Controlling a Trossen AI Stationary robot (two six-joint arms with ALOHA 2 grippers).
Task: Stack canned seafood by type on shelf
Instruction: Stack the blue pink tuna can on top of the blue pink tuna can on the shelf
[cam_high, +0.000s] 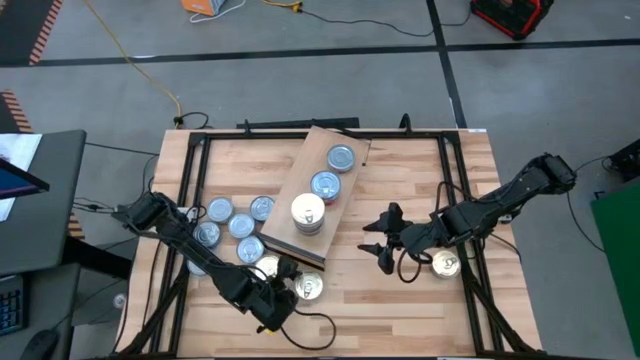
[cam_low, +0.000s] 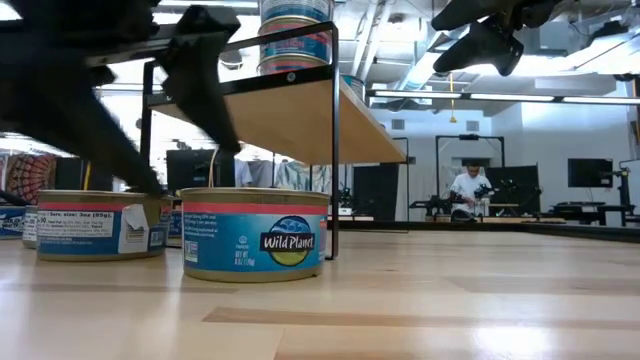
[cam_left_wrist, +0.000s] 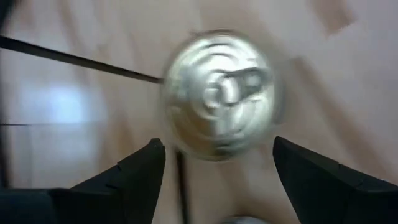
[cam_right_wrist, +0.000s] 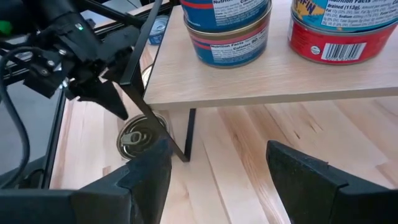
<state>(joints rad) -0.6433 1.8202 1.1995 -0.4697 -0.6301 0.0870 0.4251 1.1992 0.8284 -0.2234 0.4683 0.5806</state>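
The left gripper (cam_high: 290, 303) hangs at about seven o'clock on the table, fingers spread wide and holding nothing, over a gold-lidded tin (cam_high: 309, 287) that lies on the tabletop just off the shelf's (cam_high: 300, 180) near corner; the left wrist view shows that tin (cam_left_wrist: 219, 93) ahead of and between the two fingers (cam_left_wrist: 140, 171), so the approach looks lined up. To do it well, I would lower until the fingers straddle the tin's wall, centre it, then close squarely; a skewed grip risks tipping it, and the shelf's dark leg (cam_right_wrist: 152, 118) stands close by.

The right gripper (cam_high: 382, 240) waits at about four o'clock, fingers parted and empty, another gold tin (cam_high: 445, 264) just beside its arm. Three stacks stand on the shelf; silver-topped tins (cam_high: 230, 222) cluster at nine o'clock.

The left wrist picture is smeared, so the lid's detail is unclear; in the low view the left arm is a dark blur, and the shelf-top stacks are cut off; how many tins each stack holds I cannot tell.
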